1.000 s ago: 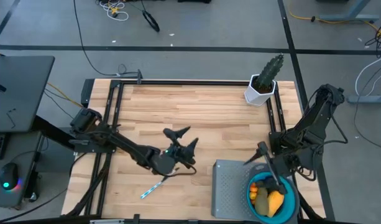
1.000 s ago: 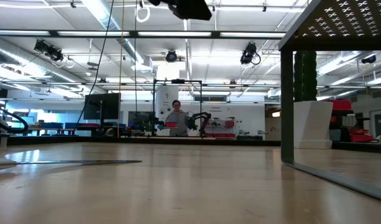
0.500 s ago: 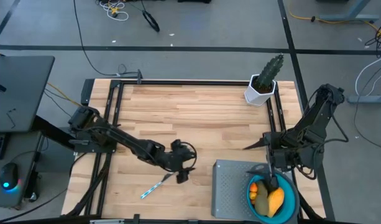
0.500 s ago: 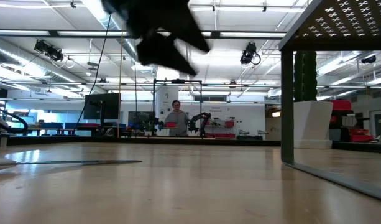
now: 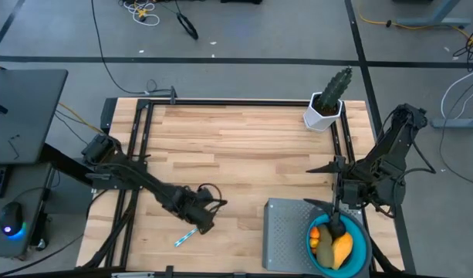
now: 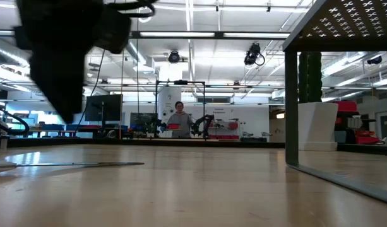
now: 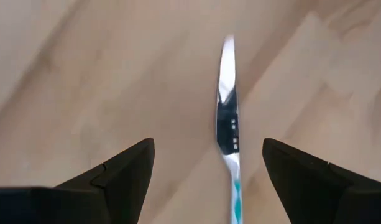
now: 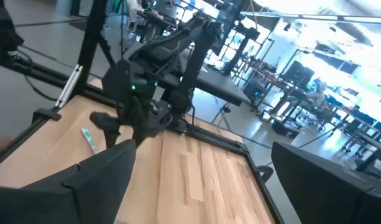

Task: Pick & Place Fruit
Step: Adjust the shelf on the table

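Since a second ago my left hand [image 5: 199, 218] swung down to the knife [image 5: 187, 233] | fingers wide, empty | fruit [image 5: 332, 245] in bowl [image 5: 359, 252] under my open right hand [image 5: 334, 207], far right.

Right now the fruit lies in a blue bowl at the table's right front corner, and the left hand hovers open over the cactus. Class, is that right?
Not quite. The fruit does lie in the blue bowl, and the left hand is open, but it hovers over the knife with the white-and-blue handle, not the cactus, which stands at the far right edge. The left wrist view shows this.
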{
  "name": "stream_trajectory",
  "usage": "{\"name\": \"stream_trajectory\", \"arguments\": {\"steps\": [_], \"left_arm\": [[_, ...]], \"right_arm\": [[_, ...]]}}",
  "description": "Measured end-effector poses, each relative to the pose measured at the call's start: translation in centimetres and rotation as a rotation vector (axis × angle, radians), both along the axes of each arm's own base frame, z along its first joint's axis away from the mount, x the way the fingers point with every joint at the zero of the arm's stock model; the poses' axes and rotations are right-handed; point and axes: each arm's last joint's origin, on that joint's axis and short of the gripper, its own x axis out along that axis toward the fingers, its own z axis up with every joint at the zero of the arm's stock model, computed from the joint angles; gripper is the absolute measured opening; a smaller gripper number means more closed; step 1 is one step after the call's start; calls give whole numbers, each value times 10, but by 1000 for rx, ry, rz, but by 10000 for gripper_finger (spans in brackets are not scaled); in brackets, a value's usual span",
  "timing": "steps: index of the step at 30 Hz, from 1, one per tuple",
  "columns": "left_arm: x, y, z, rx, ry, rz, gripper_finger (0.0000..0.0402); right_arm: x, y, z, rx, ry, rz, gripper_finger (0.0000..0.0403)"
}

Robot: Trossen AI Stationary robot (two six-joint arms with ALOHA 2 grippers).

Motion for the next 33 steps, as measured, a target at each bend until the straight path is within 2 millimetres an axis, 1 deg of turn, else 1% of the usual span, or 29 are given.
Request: {"name": "stream_trajectory", "arguments": {"steps": [6, 9, 11, 14, 17, 19, 22, 23, 25, 30, 33], "left_arm": [[-16, -18, -1, -19, 38, 55, 306], [-15, -19, -1, 10, 5, 61, 306], [-11, -14, 0, 94, -61, 60, 306], [0, -1, 4, 281, -192, 88, 306], [17, 15, 10, 451, -323, 107, 306], [34, 25, 15, 504, -401, 77, 306], [64, 36, 18, 513, -517, -46, 306], [71, 39, 19, 523, -551, -85, 306], [83, 46, 19, 564, -606, -110, 306], [93, 72, 13, 697, -549, -116, 306], [104, 83, 9, 742, -571, -164, 306]], "right_arm": [[-3, 2, -4, -26, 24, 19, 387], [-3, 1, -6, -26, 37, 17, 387], [-3, 0, -7, -27, 46, 9, 387], [-1, -1, -8, -33, 52, -2, 387], [-1, -1, -8, -28, 50, -1, 387], [-1, -1, -8, -28, 50, -1, 387], [-1, -1, -8, -22, 49, -1, 387], [-1, -1, -8, -20, 50, -2, 387], [-1, -1, -8, -13, 51, -3, 387], [-2, -1, -10, 9, 64, 20, 387], [-2, 0, -11, 25, 75, 42, 387]]}}
